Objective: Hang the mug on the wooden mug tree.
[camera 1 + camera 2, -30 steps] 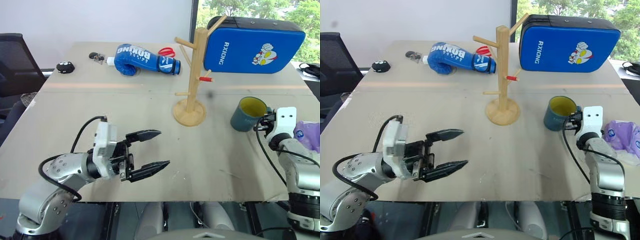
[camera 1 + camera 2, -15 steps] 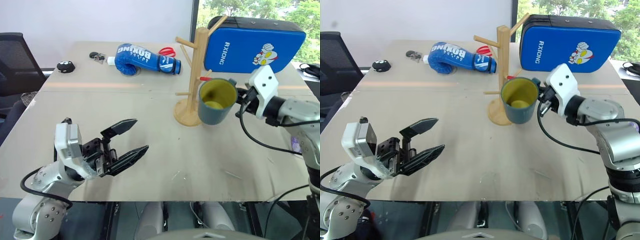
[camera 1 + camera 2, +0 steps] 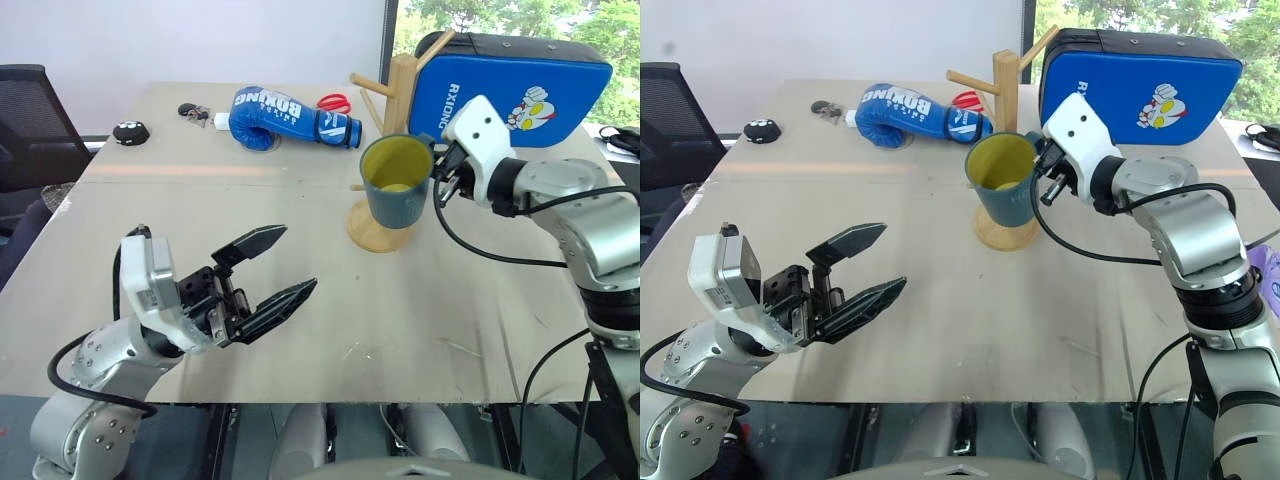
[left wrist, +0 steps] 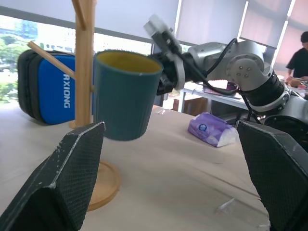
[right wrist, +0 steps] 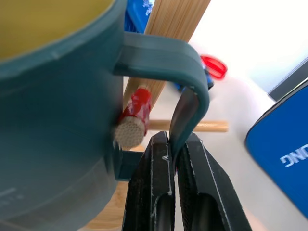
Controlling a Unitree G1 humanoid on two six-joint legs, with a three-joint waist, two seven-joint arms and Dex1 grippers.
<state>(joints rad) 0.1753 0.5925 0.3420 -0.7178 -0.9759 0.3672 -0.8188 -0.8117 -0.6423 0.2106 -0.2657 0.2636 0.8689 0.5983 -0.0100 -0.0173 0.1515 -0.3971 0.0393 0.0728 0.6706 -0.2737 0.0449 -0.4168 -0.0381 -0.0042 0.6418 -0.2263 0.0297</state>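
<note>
the right gripper [image 5: 172,159] is pinched on the handle [image 5: 185,72] of the mug [image 3: 396,180], holding it in the air in front of the mug tree [image 3: 398,90], open mouth tilted toward the camera. in the right wrist view the red-tipped peg [image 5: 134,118] sits in the loop of the handle, between the mug wall and the handle bar, with its cut end seemingly just through the opening; whether it touches the mug wall is hard to tell. the left gripper [image 3: 275,275] hangs low over the table [image 3: 450,300] with its fingers spread wide and nothing in them, well apart from the tree.

to do this step well, i'd judge the mug should slide further along the peg toward the post, so the handle rests deep on it rather than at the tip. keep the handle loop in line with the peg's upward slant. lower it gently until the peg carries the weight, then ease the fingers apart. the round base [image 3: 372,225] is light-looking, so a sideways shove could tip or shift the tree; push along the peg, not across it. pull the fingers back straight so they don't snag the handle
</note>
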